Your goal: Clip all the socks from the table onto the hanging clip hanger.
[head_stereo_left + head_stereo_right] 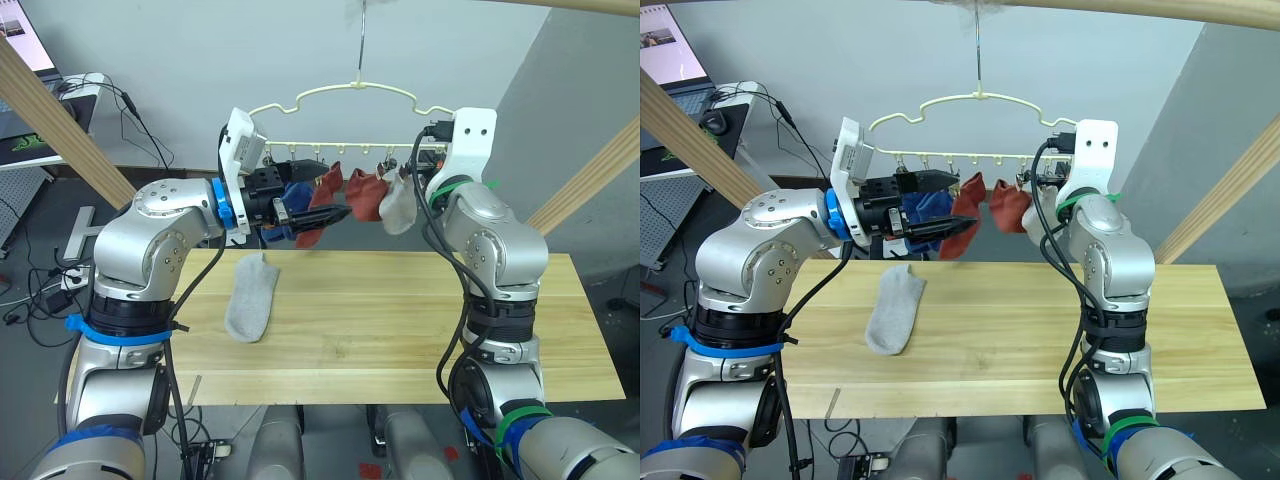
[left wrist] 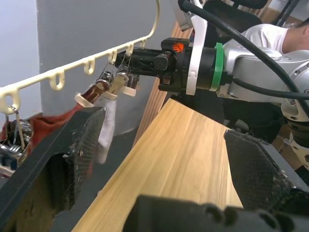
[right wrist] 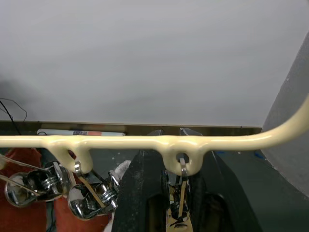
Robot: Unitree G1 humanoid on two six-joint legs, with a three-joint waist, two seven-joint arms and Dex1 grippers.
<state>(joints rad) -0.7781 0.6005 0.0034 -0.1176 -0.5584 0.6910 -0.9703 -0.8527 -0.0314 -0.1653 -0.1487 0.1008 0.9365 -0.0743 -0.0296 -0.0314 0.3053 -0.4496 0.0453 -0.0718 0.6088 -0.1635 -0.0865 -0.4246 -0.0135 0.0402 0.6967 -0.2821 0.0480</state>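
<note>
My black fingers (image 1: 940, 228) frame a cream-yellow clip hanger (image 1: 975, 100) hung with rust-red socks (image 1: 1008, 206), two blue socks (image 1: 928, 205) and a pale grey sock (image 1: 398, 208); another light grey sock (image 1: 894, 309) lies on the yellowish, grained table (image 1: 1040, 330).

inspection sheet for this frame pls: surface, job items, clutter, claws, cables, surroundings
Surface: long light-wood table, grain visible.
Job's things: one light grey ankle sock lies flat on the table. Cream-yellow wavy wire clip hanger hangs above the far edge; on it hang two blue socks, two rust-red socks and a pale grey sock.
Clutter: nothing seen on the table besides the sock.
Claws: left claw open, by the blue and red socks; right claw at a metal clip on the hanger, fingers either side of it.
Cables: black cables along the right arm; loose leads on the floor at left.
Surroundings: grey wall, slanted wooden beams, laptop at far left.
</note>
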